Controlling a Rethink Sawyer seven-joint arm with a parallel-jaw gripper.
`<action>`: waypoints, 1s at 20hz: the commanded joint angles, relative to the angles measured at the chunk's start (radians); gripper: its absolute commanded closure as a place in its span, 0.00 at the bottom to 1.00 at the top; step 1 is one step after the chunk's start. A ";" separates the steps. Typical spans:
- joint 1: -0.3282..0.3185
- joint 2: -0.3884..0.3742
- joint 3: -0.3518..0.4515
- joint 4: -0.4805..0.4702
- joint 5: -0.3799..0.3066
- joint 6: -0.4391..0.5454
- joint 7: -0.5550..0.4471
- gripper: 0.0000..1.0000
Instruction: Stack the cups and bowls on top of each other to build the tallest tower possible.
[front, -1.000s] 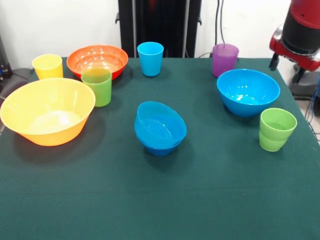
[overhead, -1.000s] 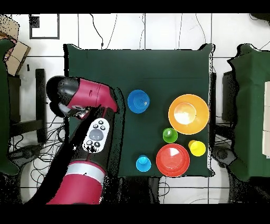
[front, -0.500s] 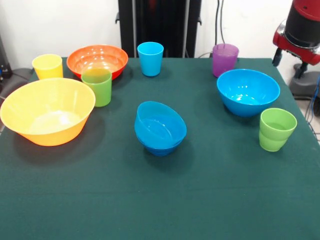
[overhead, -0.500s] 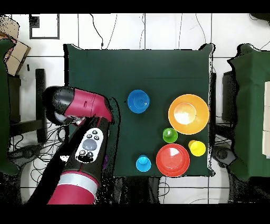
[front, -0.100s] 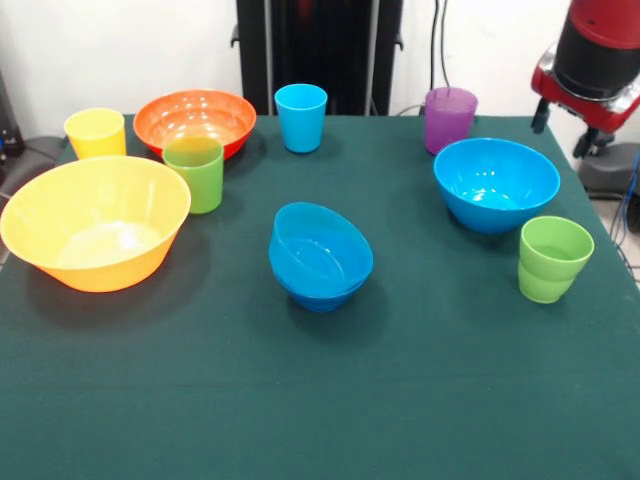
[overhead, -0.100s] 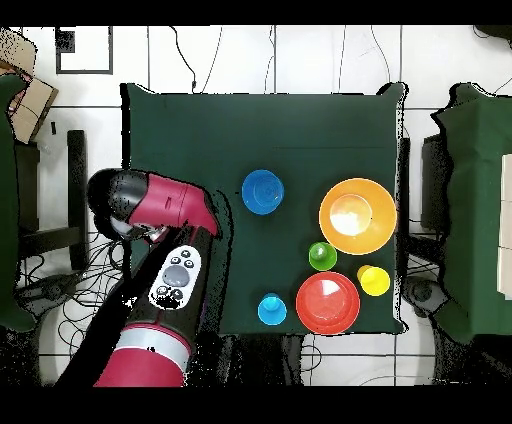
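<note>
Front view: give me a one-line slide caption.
Cups and bowls spread unstacked on the green table, except a blue bowl pair nested at centre; red arm at the corner.

Red arm w/ black joints, grey button panel.

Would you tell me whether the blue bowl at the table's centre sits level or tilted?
Tilted: the medium blue bowl rests askew inside a darker bowl.
</note>
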 joint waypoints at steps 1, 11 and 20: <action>-0.037 0.021 0.095 0.095 0.004 -0.126 0.115 0.00; -0.047 0.016 0.095 0.106 -0.026 -0.125 0.091 0.00; -0.096 -0.012 0.093 0.128 -0.044 -0.109 0.029 0.00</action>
